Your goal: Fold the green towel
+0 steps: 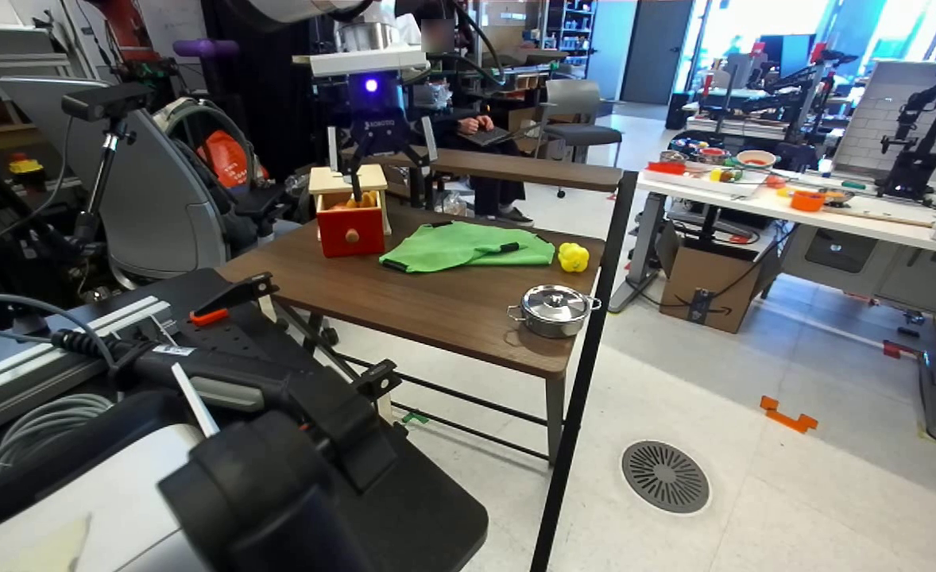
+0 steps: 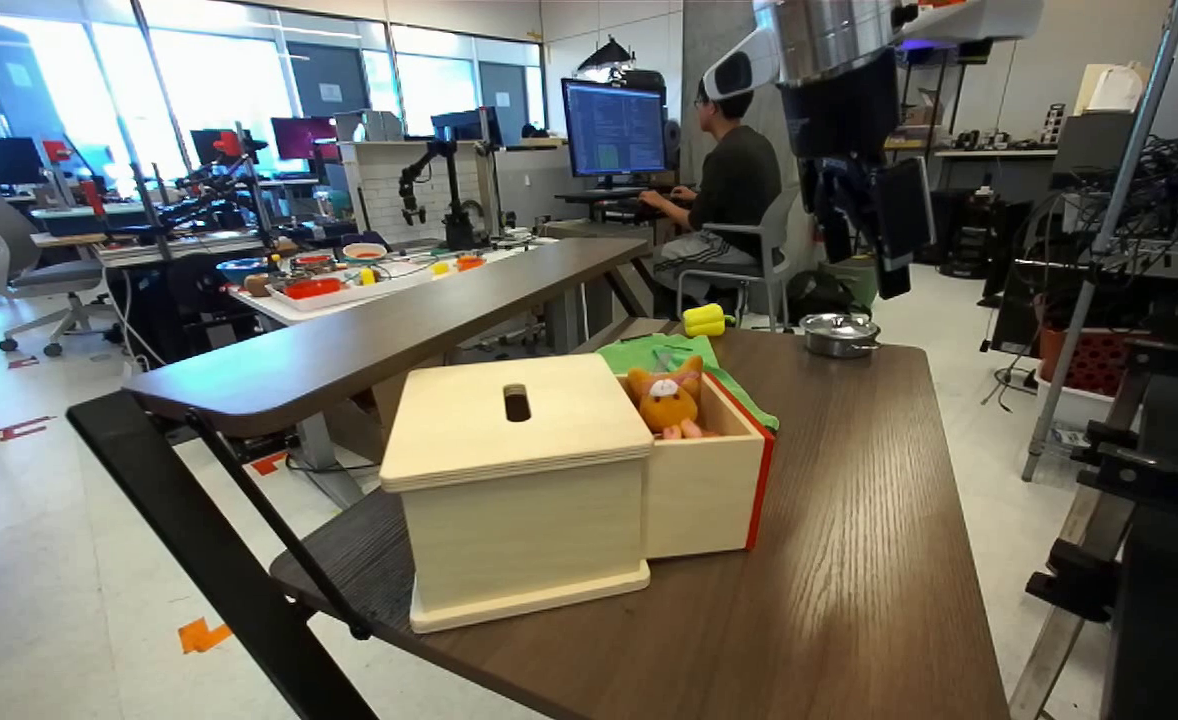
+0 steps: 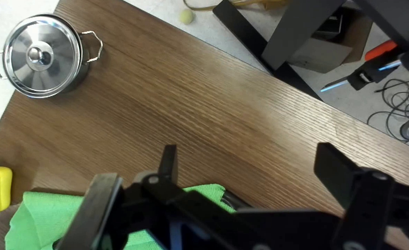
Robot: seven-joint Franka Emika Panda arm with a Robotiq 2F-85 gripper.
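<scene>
The green towel [image 1: 468, 245] lies rumpled on the brown table [image 1: 404, 306], with dark patches at its corners and one layer lapping over another. In an exterior view it is partly hidden behind the wooden box, and only some of it [image 2: 649, 352] shows. In the wrist view the towel [image 3: 51, 211] is at the bottom, partly covered by my gripper. My gripper [image 3: 247, 149] is open and empty, its fingers wide apart over bare wood beside a towel corner. It hangs above the table in both exterior views [image 1: 384, 171] [image 2: 864, 260], not touching the towel.
A wooden box [image 2: 519, 500] with its red-fronted drawer [image 1: 351, 233] pulled out holds an orange plush toy [image 2: 669, 405]. A yellow pepper [image 1: 573, 257] sits beside the towel. A lidded metal pot [image 3: 41, 57] stands near the table's corner. A raised shelf [image 1: 500, 163] runs along one side.
</scene>
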